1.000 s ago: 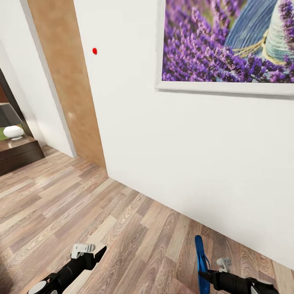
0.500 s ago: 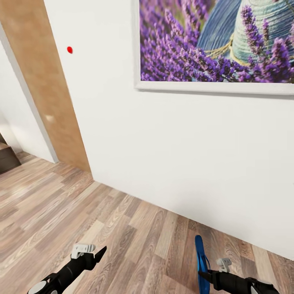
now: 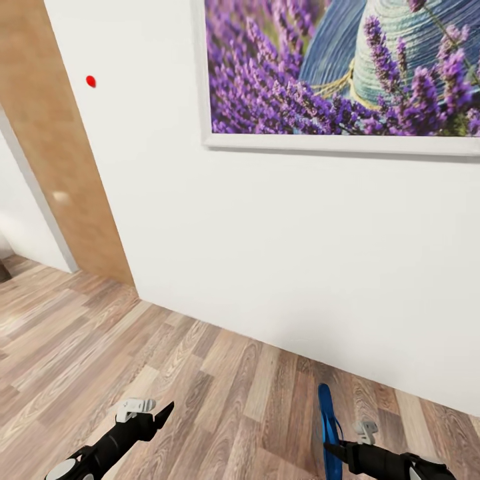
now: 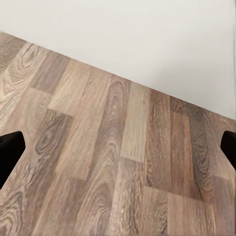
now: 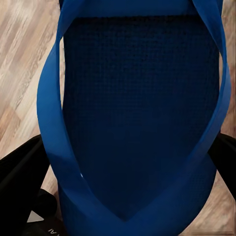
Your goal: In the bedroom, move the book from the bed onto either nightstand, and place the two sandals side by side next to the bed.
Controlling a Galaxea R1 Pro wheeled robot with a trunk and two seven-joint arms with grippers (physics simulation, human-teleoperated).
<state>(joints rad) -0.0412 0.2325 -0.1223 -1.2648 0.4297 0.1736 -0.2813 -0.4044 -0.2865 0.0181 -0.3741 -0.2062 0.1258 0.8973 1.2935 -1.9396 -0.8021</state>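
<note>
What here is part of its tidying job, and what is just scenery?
Part of the job:
- blue sandal, held in the right gripper
- left gripper, open and empty

Just scenery:
- lavender picture
- white wall
- wood floor
- wooden door

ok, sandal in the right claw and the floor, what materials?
Sandal: blue, seemingly rubber or foam, with a finely dotted footbed and smooth strap. Floor: wood-look planks with visible grain and faint sheen, possibly laminate.
</note>
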